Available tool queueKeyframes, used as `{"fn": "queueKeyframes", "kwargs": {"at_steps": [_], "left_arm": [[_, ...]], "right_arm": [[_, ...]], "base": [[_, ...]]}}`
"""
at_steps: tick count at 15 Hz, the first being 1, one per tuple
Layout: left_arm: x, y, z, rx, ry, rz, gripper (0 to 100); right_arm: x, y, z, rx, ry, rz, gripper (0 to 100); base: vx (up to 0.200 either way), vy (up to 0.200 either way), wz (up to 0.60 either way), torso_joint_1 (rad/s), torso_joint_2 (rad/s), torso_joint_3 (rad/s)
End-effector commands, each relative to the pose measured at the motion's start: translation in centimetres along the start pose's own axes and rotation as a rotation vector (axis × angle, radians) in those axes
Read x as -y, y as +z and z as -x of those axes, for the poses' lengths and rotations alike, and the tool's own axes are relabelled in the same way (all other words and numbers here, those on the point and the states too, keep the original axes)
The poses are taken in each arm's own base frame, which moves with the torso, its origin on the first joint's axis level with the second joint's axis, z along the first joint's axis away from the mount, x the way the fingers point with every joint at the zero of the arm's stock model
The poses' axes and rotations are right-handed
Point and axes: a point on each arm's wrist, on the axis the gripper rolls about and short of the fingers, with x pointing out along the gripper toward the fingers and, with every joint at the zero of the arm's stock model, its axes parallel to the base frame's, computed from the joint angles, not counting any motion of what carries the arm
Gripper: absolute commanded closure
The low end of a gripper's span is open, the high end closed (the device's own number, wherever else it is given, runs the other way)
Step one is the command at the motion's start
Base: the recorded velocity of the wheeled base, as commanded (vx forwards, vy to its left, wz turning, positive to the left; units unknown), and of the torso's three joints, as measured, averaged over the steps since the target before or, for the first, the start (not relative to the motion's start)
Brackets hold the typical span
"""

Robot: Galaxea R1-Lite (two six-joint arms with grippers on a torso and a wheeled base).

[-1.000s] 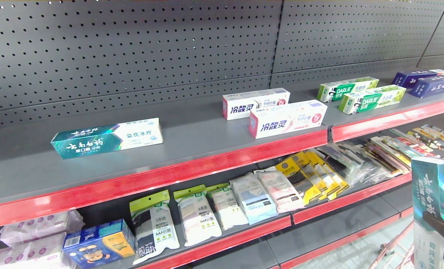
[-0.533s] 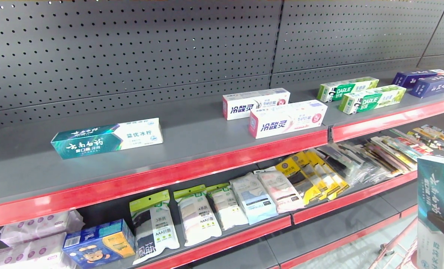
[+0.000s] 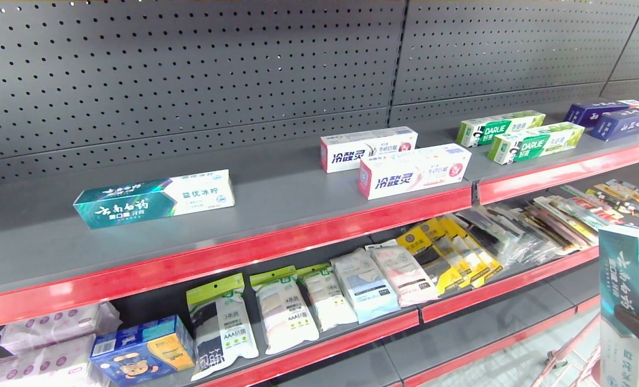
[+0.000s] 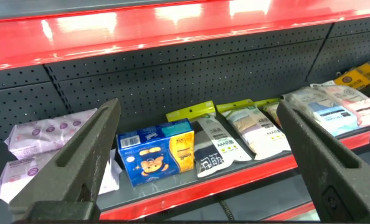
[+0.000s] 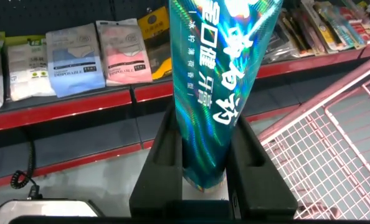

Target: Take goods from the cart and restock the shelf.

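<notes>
The right end effector (image 5: 207,146) is clamped on a teal toothpaste box (image 5: 219,74), with its two dark fingers pressing the lower part of the box from either side. The box stands upright in the grip at the far right of the scene. It is in front of the lower shelf levels and near the pink wire cart (image 5: 334,149).

The left end effector (image 4: 197,109) is spread wide with nothing between its fingers. It faces the lower shelf level on the left. There a blue carton (image 4: 155,152) sits just beside purple-patterned tissue packs (image 4: 45,134) on one side and bagged goods with green headers (image 4: 219,140) on the other.

The top shelf (image 3: 276,185) is a grey board with a red front edge, backed by grey pegboard (image 3: 190,70). A matching teal box (image 3: 154,198) lies flat on its left part. It is well apart from two white-and-pink boxes (image 3: 413,170) near the middle, which lie one behind the other. Further right lie two green boxes (image 3: 534,142), then two dark blue boxes (image 3: 618,123) at the far right end. On the level below, yellow flat packs (image 3: 443,252) overlap in a row, and toothbrush packs (image 3: 567,212) lie to their right.
</notes>
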Motion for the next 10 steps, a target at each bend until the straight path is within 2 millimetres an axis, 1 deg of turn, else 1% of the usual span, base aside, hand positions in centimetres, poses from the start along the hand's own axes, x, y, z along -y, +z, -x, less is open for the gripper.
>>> {"fn": "queueKeyframes", "kwargs": {"at_steps": [1,3,4,7,10], "left_arm": [[0.00,0.00,-0.01,-0.001,0.000,0.001,0],[0.00,0.00,-0.01,-0.001,0.000,0.001,0],[0.00,0.00,-0.01,-0.001,0.000,0.001,0],[0.00,0.00,-0.01,-0.001,0.000,0.001,0],[0.00,0.00,-0.01,-0.001,0.000,0.001,0]], "right_arm": [[-0.03,-0.12,-0.06,-0.007,0.002,0.002,100],[-0.04,-0.12,-0.08,-0.008,0.002,0.004,100],[-0.04,-0.13,-0.11,-0.010,0.002,0.004,100],[-0.06,-0.21,-0.11,-0.013,0.005,0.021,100],[-0.06,-0.21,-0.11,-0.013,0.005,0.023,100]], "base": [[0.000,0.000,0.00,0.000,0.00,0.000],[0.000,0.000,0.00,0.035,-0.05,-0.035],[0.000,0.000,0.00,0.159,-0.32,-0.173],[0.000,0.000,0.00,0.224,-0.49,-0.279],[0.000,0.000,0.00,0.263,-0.59,-0.323]]}}
